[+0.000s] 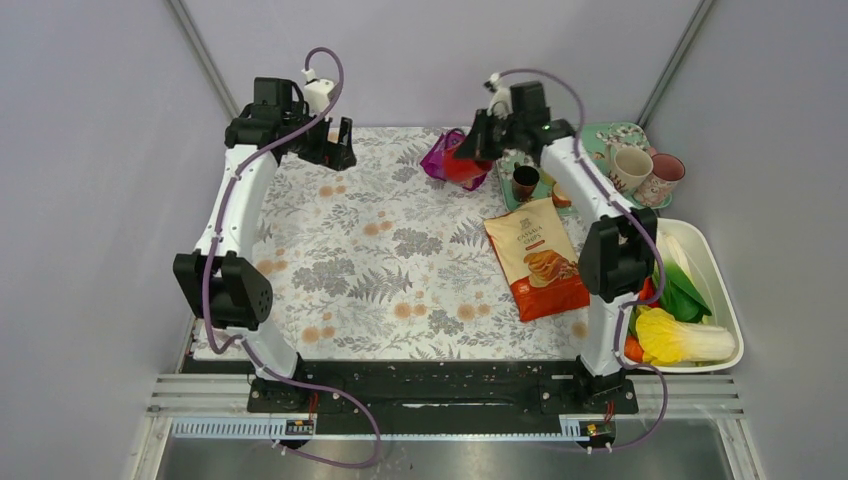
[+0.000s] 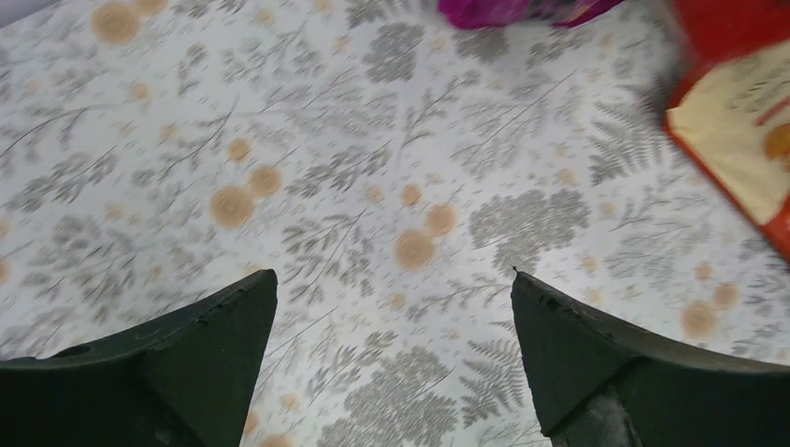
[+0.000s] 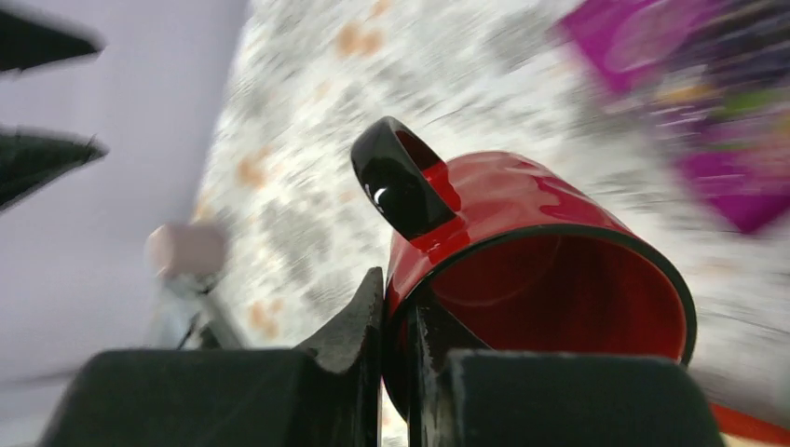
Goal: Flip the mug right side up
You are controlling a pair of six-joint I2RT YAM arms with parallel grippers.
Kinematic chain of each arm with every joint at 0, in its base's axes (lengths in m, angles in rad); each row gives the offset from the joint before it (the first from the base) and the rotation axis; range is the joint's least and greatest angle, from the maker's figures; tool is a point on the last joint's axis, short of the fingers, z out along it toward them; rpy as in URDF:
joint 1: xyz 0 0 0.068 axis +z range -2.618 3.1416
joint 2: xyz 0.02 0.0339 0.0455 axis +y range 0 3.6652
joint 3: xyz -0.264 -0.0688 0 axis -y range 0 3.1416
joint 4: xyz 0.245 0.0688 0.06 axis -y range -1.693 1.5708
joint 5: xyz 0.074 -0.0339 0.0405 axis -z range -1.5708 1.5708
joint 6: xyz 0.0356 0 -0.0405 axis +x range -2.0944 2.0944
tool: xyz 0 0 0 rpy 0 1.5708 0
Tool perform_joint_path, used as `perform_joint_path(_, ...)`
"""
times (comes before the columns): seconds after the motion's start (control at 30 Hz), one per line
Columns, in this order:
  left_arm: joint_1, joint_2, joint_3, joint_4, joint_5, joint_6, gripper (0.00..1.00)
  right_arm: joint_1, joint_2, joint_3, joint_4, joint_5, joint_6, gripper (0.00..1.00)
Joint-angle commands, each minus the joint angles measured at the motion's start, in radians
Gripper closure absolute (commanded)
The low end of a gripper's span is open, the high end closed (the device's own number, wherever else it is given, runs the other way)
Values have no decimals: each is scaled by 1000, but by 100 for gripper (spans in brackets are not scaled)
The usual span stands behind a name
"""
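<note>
Grey walls close round a table [image 1: 380,260] spread with a fern-and-flower cloth. At its far side the right hand [image 3: 396,289] is pinching the wall of the red mug [image 3: 522,205] at the rim, one finger inside and one outside, just below the black handle [image 3: 401,182]. The mug hangs off the cloth with its mouth toward the wrist camera, just beside the purple bag [image 1: 438,155].

The grip looks like the weak point. It is a thin bite on glossy ceramic, far from the mug's weight, so a wrist roll could let the mug swivel between the fingers or slide out. Swinging low could also clip the bag or the small dark cup [image 1: 525,182] nearby.

The left hand [image 2: 392,274] is spread wide over bare cloth, well apart, with no way to catch a slip.
</note>
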Motion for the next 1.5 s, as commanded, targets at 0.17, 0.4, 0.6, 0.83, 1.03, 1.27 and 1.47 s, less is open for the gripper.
perform_joint_path(0.17,-5,-132,-234,-110,-399,187,1,-233,209,800,-531,675,-407,100)
perform_joint_path(0.4,-6,-165,-364,-154,-492,251,1,-372,307,759,-350,742,-427,100)
perform_joint_path(0.6,-5,-143,-399,-152,-525,264,1,-424,459,867,-229,727,-399,100)
perform_joint_path(0.83,-3,-118,-458,-137,-570,299,1,-442,541,836,-223,749,-360,100)
perform_joint_path(1.03,-4,-89,-440,-130,-572,311,1,-442,596,839,-275,745,-304,100)
perform_joint_path(1.27,-4,-68,-432,-132,-585,313,1,-447,634,837,-304,750,-293,100)
perform_joint_path(1.47,-4,-66,-435,-155,-564,328,1,-456,628,844,-269,744,-279,82)
